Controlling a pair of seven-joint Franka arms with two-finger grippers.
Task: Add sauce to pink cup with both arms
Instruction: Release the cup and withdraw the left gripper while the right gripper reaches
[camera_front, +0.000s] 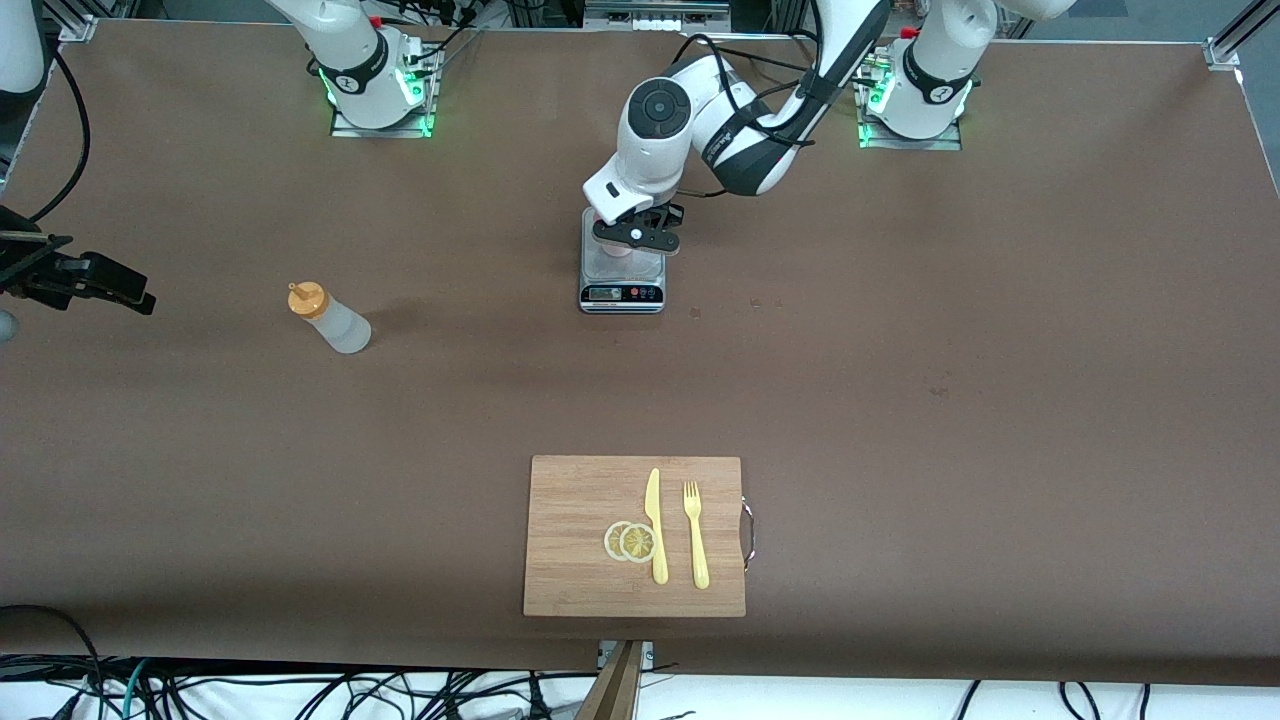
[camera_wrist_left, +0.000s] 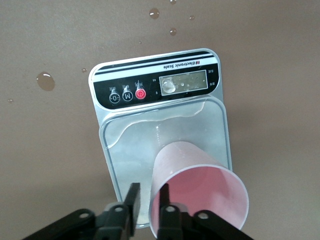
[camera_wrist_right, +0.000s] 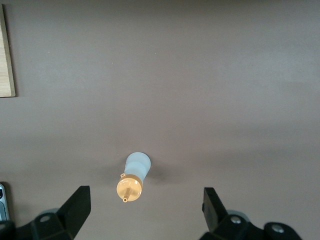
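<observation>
**Left jaws around pink cup rim at scale; sauce bottle apart on worktop**

Cutting board (camera_front: 585, 540) sits lowest in front frame, bottom centre, w/ two lemon slices (camera_front: 630, 541), yellow knife (camera_front: 656, 526) and yellow fork (camera_front: 696, 536) on it. Knife lies between slices and fork, slices touching knife.

Brown worktop (camera_front: 950, 400) fills the frame.

Scale (camera_front: 621, 282) is upper centre of front frame, display edge toward the camera. Pink cup (camera_wrist_left: 200, 192) stands upright on scale platform; in front frame it's mostly hidden by the left arm. Left gripper (camera_front: 636, 235) is down over the scale. Left wrist frame: jaws narrow, opening around the cup rim, one finger (camera_wrist_left: 132, 205) outside the wall and the other inside. Water drops (camera_wrist_left: 45, 81) on worktop near scale, some wet on scale too.

Sauce (camera_front: 331, 317) stands mid-left of front frame, on bare worktop toward right arm's end, well apart from scale, orange cap up, nothing touching it.

Right gripper (camera_front: 75, 280) is at left edge of front frame, up in the air, near sauce but apart. Right wrist frame: jaws wide, holding nothing, sauce (camera_wrist_right: 133, 179) seen below between the fingertips, low centre of that frame.
</observation>
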